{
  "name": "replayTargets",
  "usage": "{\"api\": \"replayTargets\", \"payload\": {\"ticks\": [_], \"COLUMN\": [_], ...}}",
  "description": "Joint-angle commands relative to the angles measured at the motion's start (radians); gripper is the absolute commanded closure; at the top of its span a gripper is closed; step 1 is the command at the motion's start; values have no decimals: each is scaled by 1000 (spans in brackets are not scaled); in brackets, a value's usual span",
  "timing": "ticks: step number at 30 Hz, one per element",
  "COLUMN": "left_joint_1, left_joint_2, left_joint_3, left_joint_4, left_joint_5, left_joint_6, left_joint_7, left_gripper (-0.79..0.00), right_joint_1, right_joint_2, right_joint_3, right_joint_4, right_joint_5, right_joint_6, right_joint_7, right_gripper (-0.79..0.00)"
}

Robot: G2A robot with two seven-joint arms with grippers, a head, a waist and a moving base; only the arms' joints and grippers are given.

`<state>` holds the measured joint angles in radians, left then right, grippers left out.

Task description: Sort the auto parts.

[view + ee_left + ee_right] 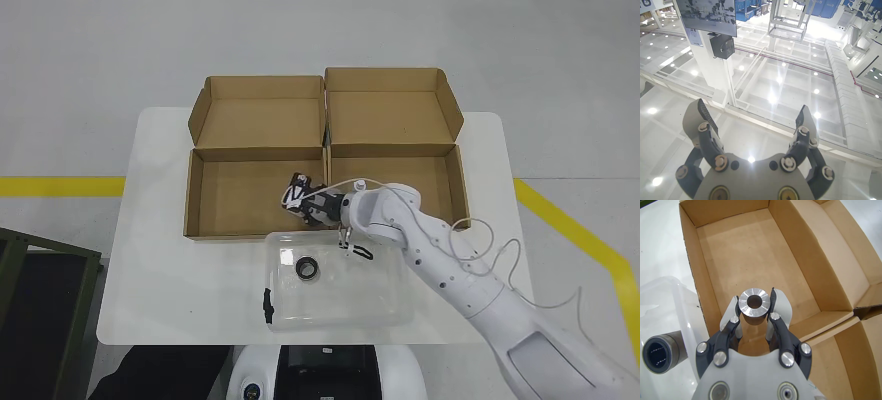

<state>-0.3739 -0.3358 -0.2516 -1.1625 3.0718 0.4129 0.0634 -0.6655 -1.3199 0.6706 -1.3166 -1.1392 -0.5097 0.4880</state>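
Nearest us, the clear bin (380, 300) holds what looks like a linear bearing (307, 267), not yet sorted. Beyond it, our right gripper (754, 298) pinches a metal bushing (754, 303) above the left cardboard box (757, 247), probably for release there. Our left gripper (752, 105), spread, points ceilingward, out of the way.

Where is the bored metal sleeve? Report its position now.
In the right wrist view, the metal sleeve is clamped in the right gripper, over the left cardboard box, close to the wall beside the right cardboard box.
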Motion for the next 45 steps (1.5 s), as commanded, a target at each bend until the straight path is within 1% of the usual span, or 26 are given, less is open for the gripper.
{"api": "replayTargets", "payload": {"ticks": [1,5,7,12,15,21,25,33,36,45], "left_joint_1": [0,0,0,0,0,0,0,0,0,0], "left_joint_2": [0,0,0,0,0,0,0,0,0,0], "left_joint_3": [0,0,0,0,0,0,0,0,0,0], "left_joint_4": [0,0,0,0,0,0,0,0,0,0], "left_joint_5": [0,0,0,0,0,0,0,0,0,0], "left_joint_6": [0,0,0,0,0,0,0,0,0,0], "left_joint_7": [0,0,0,0,0,0,0,0,0,0], "left_gripper": [-785,-785,-785,-785,-785,-785,-785,-785,-785,-785], "right_joint_1": [2,5,7,13,15,14,9,-29,-61,-197], "right_joint_2": [-3,-9,-12,-19,-22,-26,-26,-7,6,47], "right_joint_3": [-1,-1,-3,-6,-5,1,18,90,125,210], "right_joint_4": [4,17,24,36,33,34,15,-112,-192,-470], "right_joint_5": [2,9,8,3,-3,-8,-7,-11,-19,-58], "right_joint_6": [-4,-15,-23,-32,-36,-46,-44,-61,-77,-188], "right_joint_7": [5,17,24,32,40,51,34,15,13,-20], "right_gripper": [-117,-166,-203,-240,-289,-323,-336,-339,-339,-357]}}
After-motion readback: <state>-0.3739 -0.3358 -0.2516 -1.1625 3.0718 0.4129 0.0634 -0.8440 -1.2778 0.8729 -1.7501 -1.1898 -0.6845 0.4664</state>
